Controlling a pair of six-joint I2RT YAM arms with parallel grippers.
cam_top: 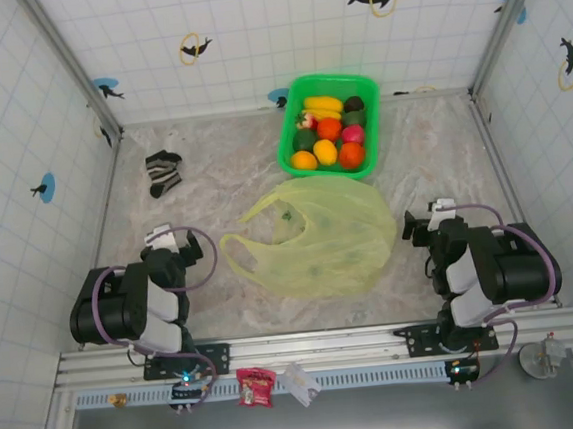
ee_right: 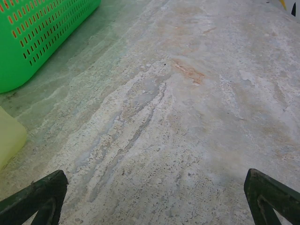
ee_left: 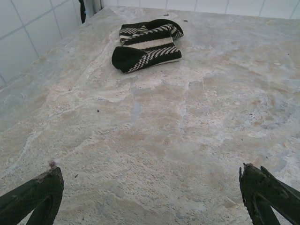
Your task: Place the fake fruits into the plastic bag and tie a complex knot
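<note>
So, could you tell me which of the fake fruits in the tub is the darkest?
The dark brown fruit in the far right corner of the green tub, just right of the yellow banana. Most of the rest are bright: orange, red, yellow or pink.

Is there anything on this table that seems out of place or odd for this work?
Yes: a black-and-white striped sock lies crumpled at the far left of the table, apart from the green tub of fruits and the bag. Nothing looks spilled or damaged.
</note>
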